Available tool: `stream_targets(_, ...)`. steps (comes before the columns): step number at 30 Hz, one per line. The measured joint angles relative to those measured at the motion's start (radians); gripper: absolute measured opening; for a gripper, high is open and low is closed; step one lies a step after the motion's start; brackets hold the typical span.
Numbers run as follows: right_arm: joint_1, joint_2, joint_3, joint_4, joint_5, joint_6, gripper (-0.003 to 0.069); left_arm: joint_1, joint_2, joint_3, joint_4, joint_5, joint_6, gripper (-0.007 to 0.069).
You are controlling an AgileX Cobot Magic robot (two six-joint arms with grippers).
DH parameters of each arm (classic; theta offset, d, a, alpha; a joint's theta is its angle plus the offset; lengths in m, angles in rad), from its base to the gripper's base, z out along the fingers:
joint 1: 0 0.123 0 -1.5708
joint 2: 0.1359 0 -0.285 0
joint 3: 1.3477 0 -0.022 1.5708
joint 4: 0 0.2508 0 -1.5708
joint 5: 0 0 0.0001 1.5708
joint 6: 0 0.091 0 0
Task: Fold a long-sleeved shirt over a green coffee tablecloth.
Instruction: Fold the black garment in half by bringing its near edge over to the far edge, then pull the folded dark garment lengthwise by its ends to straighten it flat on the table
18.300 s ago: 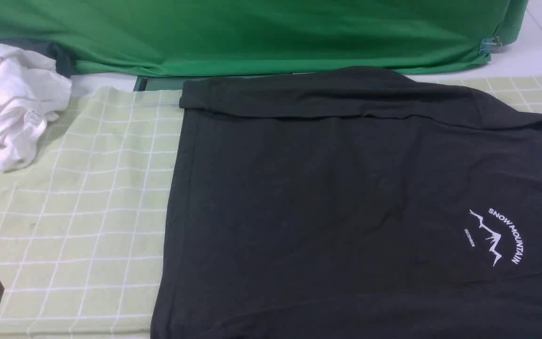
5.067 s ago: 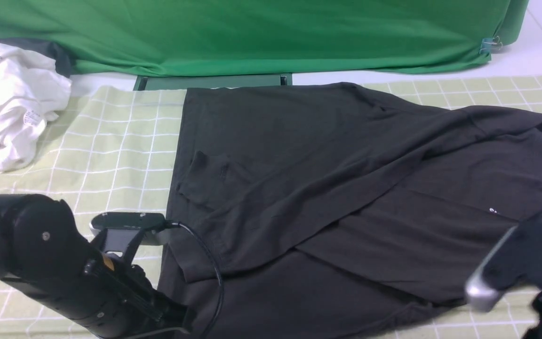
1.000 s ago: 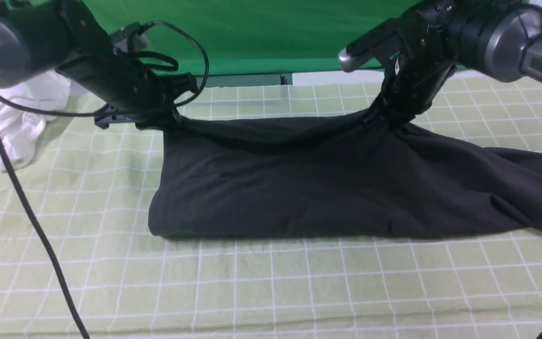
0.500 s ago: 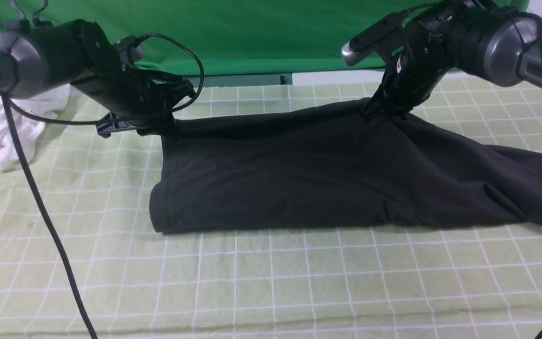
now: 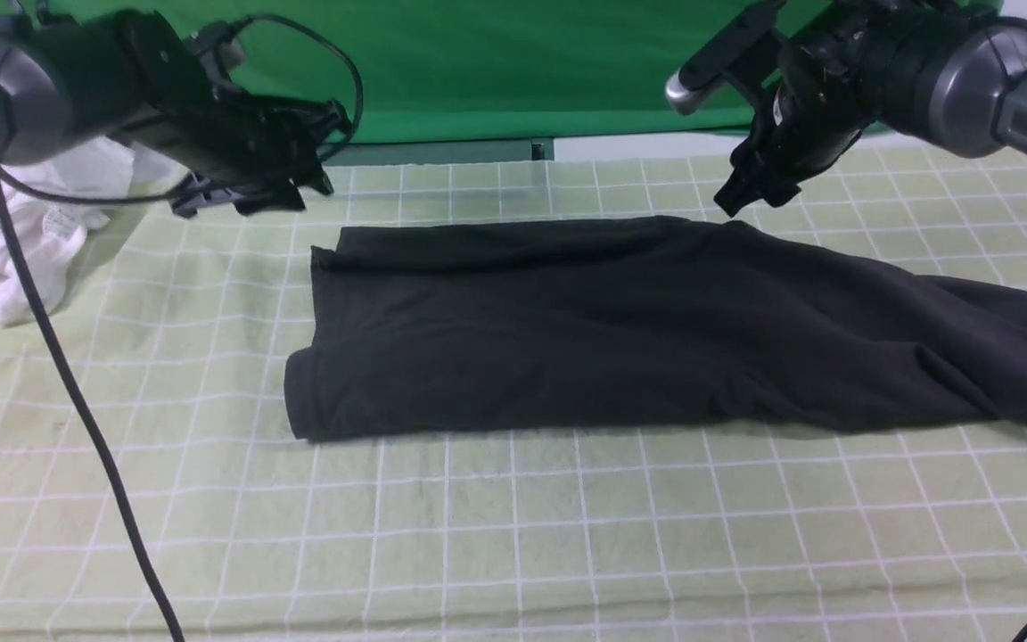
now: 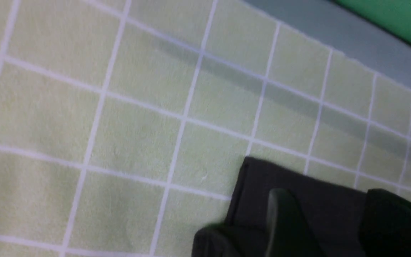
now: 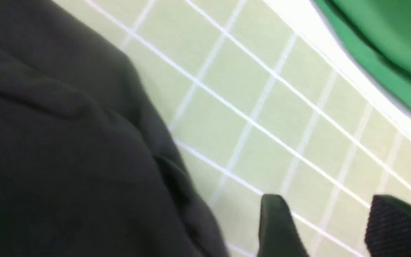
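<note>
long-sleeved shirt [image 5: 620, 330] lies as a left-right band on green coffee tablecloth [image 5: 513, 535]; left gripper [image 5: 313, 169] and right gripper [image 5: 745, 192] hover parted, empty, above its far edge, left at the far-left corner.

- No word, number or brand can be read in any of the three views.
- White garment [image 5: 23, 205] at the far left — its small tag [image 5: 57, 220] carries grey marks, too small to make out.
- Left arm [image 5: 5, 98] — a faint pale mark on the grey casing at the picture's edge, cut off; cannot tell whether it is lettering.
- Black shirt [image 5: 612, 330]: only plain dark fabric shows.
</note>
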Motion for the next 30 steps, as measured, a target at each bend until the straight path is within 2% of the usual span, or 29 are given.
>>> stream_targets(3, -0.008, -0.056, -0.003, -0.001, 0.056, -0.002, 0.0223, 0.008, -0.001, -0.118, 0.002, 0.105, 0.004, 0.0427)
stream_targets(5, -0.022, -0.103, -0.007, -0.002, 0.119, -0.003, 0.0116, 0.012, -0.002, -0.194, -0.008, 0.183, 0.026, 0.0479)
stream_targets(7, -0.043, -0.15, -0.007, -0.003, 0.198, -0.003, 0.0037, 0.012, -0.004, -0.257, -0.02, 0.257, 0.048, 0.0501)
stream_targets(9, -0.072, -0.188, -0.007, 0.001, 0.281, -0.003, 0.0007, 0.012, -0.011, -0.29, -0.039, 0.343, 0.076, 0.0492)
stream_targets(11, -0.107, -0.217, -0.007, 0.022, 0.366, -0.003, -0.0001, 0.005, -0.014, -0.295, -0.046, 0.444, 0.105, 0.0445)
stream_targets(13, -0.144, -0.234, -0.007, 0.072, 0.434, -0.003, -0.0005, -0.009, -0.004, -0.279, -0.043, 0.528, 0.14, 0.0356)
stream_targets(16, -0.207, -0.257, 0.026, 0.185, 0.461, -0.033, -0.0008, -0.035, 0.029, -0.233, -0.03, 0.569, 0.184, 0.0209)
stream_targets(20, -0.264, -0.283, 0.106, 0.249, 0.467, -0.057, -0.0008, -0.058, 0.069, -0.201, -0.026, 0.579, 0.22, 0.0072)
stream_targets(23, -0.339, -0.31, 0.233, 0.276, 0.47, -0.066, -0.0008, -0.072, 0.098, -0.189, -0.023, 0.582, 0.234, 0.0021)
stream_targets(26, -0.43, -0.315, 0.345, 0.284, 0.412, -0.048, 0.0003, -0.076, 0.1, -0.187, -0.027, 0.56, 0.235, 0.0011)
stream_targets(27, -0.43, -0.315, 0.345, 0.284, 0.412, -0.048, 0.0003, -0.076, 0.1, -0.187, -0.027, 0.56, 0.235, 0.0011)
stream_targets(30, -0.54, -0.312, 0.425, 0.345, 0.274, -0.034, 0.0127, -0.076, 0.1, -0.187, -0.049, 0.541, 0.236, 0.0013)
